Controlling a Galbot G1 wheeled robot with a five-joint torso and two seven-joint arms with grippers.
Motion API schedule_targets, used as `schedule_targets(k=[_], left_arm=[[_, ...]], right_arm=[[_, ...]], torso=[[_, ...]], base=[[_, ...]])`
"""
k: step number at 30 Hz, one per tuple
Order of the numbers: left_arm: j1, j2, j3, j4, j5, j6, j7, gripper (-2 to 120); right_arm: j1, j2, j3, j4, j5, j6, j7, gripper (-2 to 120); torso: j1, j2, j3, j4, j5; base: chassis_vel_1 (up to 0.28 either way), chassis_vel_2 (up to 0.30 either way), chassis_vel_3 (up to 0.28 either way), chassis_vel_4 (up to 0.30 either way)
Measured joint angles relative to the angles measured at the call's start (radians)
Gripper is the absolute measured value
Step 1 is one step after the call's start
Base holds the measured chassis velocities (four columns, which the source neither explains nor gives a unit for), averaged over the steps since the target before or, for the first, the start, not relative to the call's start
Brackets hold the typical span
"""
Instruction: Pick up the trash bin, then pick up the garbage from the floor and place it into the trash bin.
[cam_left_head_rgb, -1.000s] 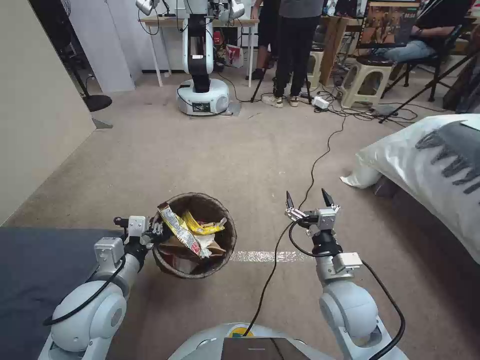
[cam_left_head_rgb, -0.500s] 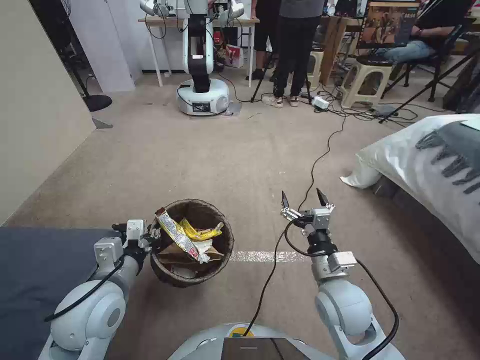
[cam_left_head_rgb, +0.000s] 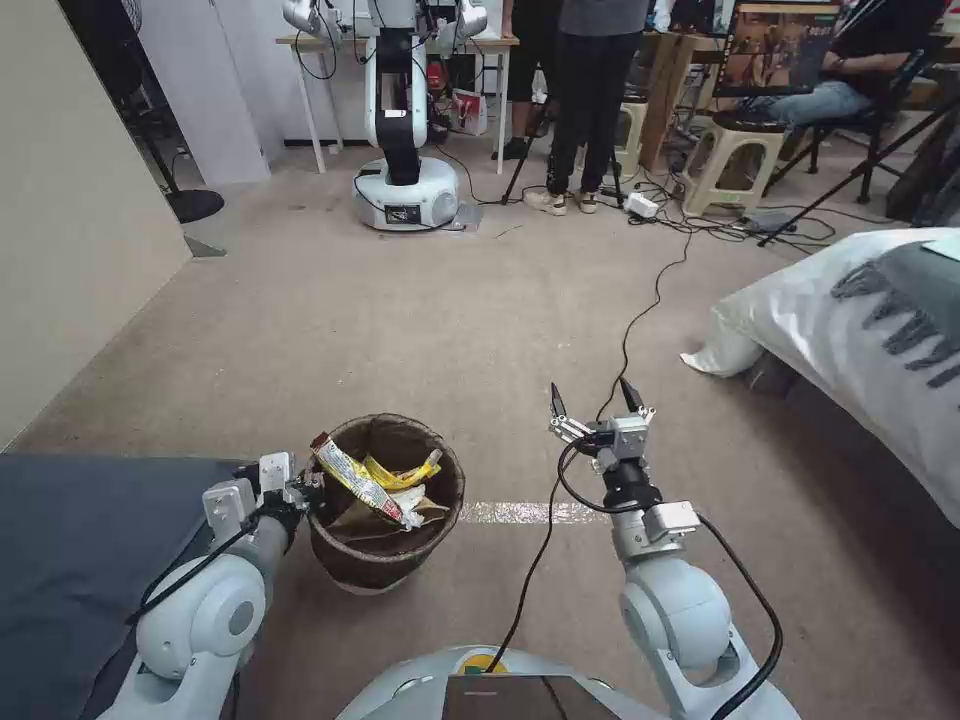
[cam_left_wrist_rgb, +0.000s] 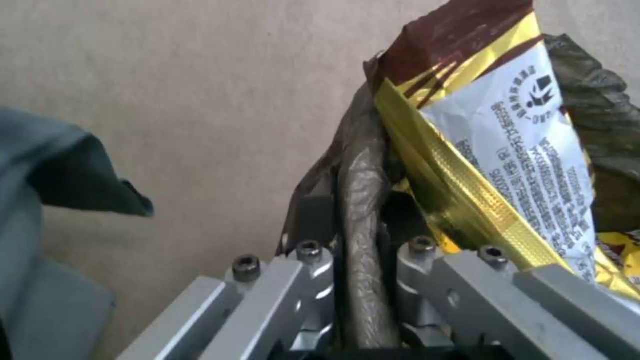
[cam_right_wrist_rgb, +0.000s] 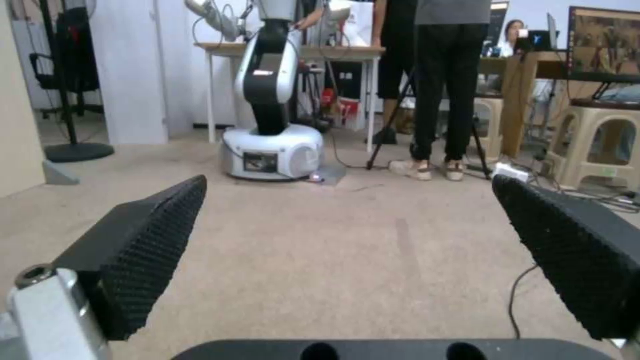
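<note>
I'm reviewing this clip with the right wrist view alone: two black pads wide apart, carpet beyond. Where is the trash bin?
Observer: The trash bin hangs at the left gripper, in front of the robot on its left side.
Operator: How is it held?
Observer: The left wrist view shows the jaws shut on the bag-lined rim.
Operator: Anything inside?
Observer: Yes, garbage: a yellow snack wrapper juts over the rim, crumpled brown paper below it.

Beige carpet floor (cam_left_head_rgb: 420, 310), black cable (cam_left_head_rgb: 640, 310)
</note>
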Motion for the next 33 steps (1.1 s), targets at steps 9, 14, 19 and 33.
schedule_targets(k=[9, 14, 19, 33], left_arm=[[-0.017, -0.022, 0.007, 0.045, -0.063, -0.001, -0.024, 5], [-0.042, -0.029, 0.015, 0.072, -0.104, -0.003, -0.047, 5], [-0.059, -0.032, 0.02, 0.098, -0.128, -0.003, -0.054, 5], [-0.105, -0.036, 0.031, 0.158, -0.158, -0.005, -0.063, 5]], right_arm=[[0.005, -0.014, -0.015, -0.002, 0.0, -0.001, 0.0, 100], [0.004, -0.014, -0.021, -0.002, -0.002, -0.001, -0.001, 100], [0.004, -0.013, -0.021, -0.002, -0.003, -0.002, -0.001, 100], [0.002, -0.014, -0.009, 0.001, -0.003, -0.004, -0.001, 100]], torso=[[0.0, 0.0, 0.0, 0.0001, 0.0], [0.0, 0.0, 0.0, 0.0001, 0.0001], [0.0, 0.0, 0.0, 0.0001, 0.0], [0.0, 0.0, 0.0, 0.0, 0.0001]], base=[[0.0, 0.0, 0.0, 0.0], [0.0, 0.0, 0.0, 0.0], [0.0, 0.0, 0.0, 0.0], [0.0, 0.0, 0.0, 0.0]])
